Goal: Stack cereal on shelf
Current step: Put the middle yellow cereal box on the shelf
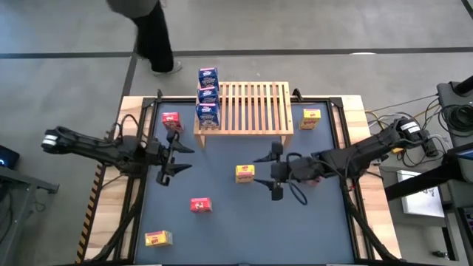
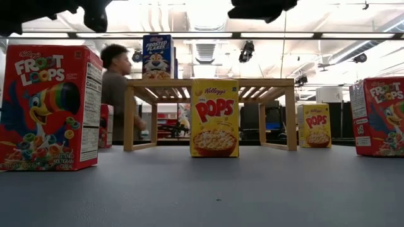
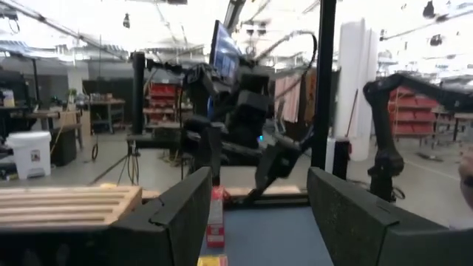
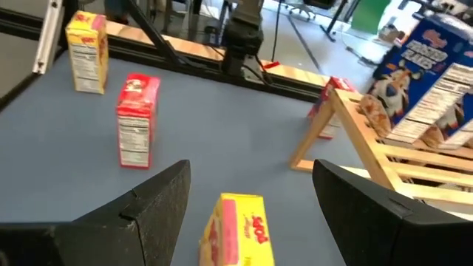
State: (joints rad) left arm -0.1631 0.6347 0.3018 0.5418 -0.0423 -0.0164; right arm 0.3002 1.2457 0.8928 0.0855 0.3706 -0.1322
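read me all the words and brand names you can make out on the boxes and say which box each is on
"Kellogg's Froot Loops": red box, low view's left.
"Froot Loops": red box, low view's right edge.
"Kellogg's Pops": middle yellow box.
"Pops": far yellow box.
"Kellogg's Frosted Flakes": blue box on the shelf.
Side-panel print: too small.

three blue boxes [image 1: 208,96] on shelf [image 1: 251,107], grippers apart

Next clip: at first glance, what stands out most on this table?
Three blue cereal boxes stand in a row along the left end of the wooden shelf; the rest of its slatted top is bare. Red and yellow boxes stand scattered on the blue mat. The right pincer hangs open just right of a yellow box at mid-table, and the left pincer hangs open near a red box.
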